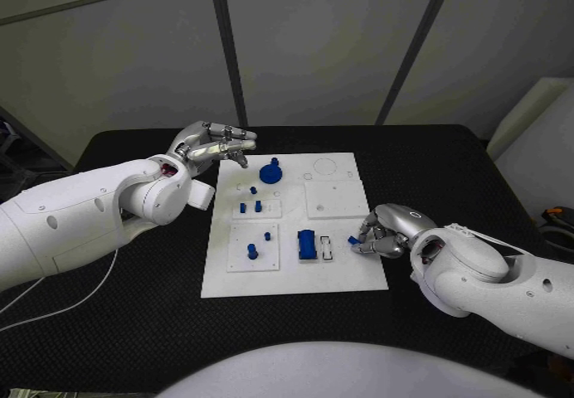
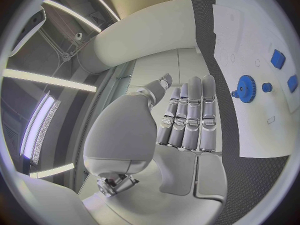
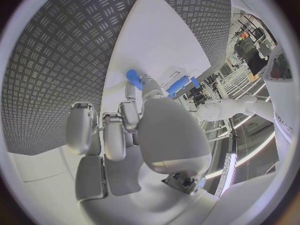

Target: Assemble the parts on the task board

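The right hand [image 1: 385, 232] pinches a small blue part [image 1: 355, 241] at the task board's [image 1: 347, 278] right edge, likely to fit it in. The left hand [image 1: 213, 143] waits empty, fingers apart, beside the blue gear [image 1: 271, 173].

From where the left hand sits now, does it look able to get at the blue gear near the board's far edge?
Probably yes. The left hand hovers at the task board's far left corner, holding nothing, and the blue gear stands just beside it with nothing between them. The right hand is at the opposite edge, out of the way.
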### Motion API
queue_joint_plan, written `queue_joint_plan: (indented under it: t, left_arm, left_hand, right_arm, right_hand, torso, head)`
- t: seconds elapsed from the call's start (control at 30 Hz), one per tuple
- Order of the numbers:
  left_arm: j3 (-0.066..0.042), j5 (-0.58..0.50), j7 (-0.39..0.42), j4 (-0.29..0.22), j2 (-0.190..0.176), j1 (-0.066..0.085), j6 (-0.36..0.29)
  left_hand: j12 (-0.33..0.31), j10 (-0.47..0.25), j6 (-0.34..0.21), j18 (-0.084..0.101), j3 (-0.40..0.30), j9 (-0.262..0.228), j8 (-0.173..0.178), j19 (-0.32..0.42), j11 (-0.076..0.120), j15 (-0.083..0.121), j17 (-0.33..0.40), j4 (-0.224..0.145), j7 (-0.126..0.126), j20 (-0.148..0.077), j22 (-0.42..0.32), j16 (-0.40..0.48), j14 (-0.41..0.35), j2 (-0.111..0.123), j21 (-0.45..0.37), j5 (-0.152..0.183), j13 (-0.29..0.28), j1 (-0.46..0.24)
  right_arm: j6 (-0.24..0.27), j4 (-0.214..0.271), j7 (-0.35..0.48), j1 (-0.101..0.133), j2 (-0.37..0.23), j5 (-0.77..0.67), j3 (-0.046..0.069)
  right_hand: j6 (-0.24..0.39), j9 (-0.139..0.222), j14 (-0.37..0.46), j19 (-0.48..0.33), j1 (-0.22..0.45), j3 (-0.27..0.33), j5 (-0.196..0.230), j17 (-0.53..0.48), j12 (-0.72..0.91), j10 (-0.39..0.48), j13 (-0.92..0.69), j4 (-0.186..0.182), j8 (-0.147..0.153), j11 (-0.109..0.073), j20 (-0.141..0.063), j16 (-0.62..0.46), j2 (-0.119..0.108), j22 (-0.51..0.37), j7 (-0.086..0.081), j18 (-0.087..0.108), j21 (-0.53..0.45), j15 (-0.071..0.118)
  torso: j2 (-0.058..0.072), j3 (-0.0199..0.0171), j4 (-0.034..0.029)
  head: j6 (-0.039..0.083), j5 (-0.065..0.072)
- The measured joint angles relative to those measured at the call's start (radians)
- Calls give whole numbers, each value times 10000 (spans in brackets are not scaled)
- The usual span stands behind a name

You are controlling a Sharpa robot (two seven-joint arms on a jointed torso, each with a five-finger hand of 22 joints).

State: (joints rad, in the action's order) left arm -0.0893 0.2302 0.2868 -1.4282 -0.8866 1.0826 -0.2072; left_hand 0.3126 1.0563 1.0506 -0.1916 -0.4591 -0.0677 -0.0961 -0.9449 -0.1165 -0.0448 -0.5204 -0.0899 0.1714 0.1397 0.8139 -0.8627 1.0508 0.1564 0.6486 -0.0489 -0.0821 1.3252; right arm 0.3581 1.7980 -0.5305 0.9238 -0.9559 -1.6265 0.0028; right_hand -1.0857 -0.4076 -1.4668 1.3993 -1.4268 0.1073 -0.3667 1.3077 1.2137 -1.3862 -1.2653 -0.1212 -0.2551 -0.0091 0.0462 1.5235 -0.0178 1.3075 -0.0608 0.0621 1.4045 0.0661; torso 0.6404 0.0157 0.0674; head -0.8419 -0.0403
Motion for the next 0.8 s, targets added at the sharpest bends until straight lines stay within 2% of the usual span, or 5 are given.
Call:
queue_joint_plan:
  t: [0.17, 0.33, 0.57, 0.8]
  left_arm:
    - [0, 0, 0, -2, -4, -1, 1]
    - [0, 0, 0, 1, -2, -1, 3]
    - [0, 0, 2, 7, 12, -1, 5]
    - [0, 0, 2, 11, 33, -1, 8]
  left_hand:
    - [0, 0, 0, -1, 0, 0, 0, 0, 0, 0, 0, 0, 0, 0, 1, 0, 0, 0, 0, 0, 1, 0]
    - [0, 0, 0, 1, 0, 0, 0, 0, 0, 0, -1, 0, 0, 0, 1, 0, 0, 0, 1, 0, 1, 0]
    - [0, 0, 0, 0, 0, 0, 0, 0, 0, 0, -1, 0, 0, 0, 2, 0, 0, 0, 1, 0, 2, 0]
    - [0, 0, 0, 0, 0, 0, 0, 0, 0, 0, -2, 0, 0, 0, 2, 0, 0, 0, 1, 0, 3, 0]
  right_arm:
    - [189, 212, -121, -40, -121, 29, -34]
    - [468, 482, -189, -71, -206, 663, -61]
    - [1002, 770, -100, -70, -186, 1851, -53]
    - [1431, 789, 181, -67, 18, 2763, -53]
  right_hand:
    - [-86, 96, 24, 37, 0, -283, -725, -1, 0, -1, -1, -104, 123, 0, -37, 0, 0, 0, 23, 0, 0, 23]
    - [-122, 96, -1, 36, 0, -497, -1034, -1, 4, -1, -101, -145, 121, 0, -37, 0, 0, -1, 59, 0, 68, 74]
    - [-124, 94, -2, 73, 1, -676, -1157, -2, 46, -1, -132, -177, 92, 0, -73, 0, -1, -1, 61, -1, 69, 74]
    - [-124, 88, -2, 72, 3, -755, -1165, -2, 48, -1, -135, -232, 93, 0, -73, 0, -2, -1, 61, -1, 69, 74]
  torso:
    - [0, -1, 0]
    - [-2, -1, 0]
    - [-2, 0, 4]
    - [6, -1, 5]
  head:
    - [-2, -8]
    - [6, -20]
    - [17, -41]
    - [17, -10]
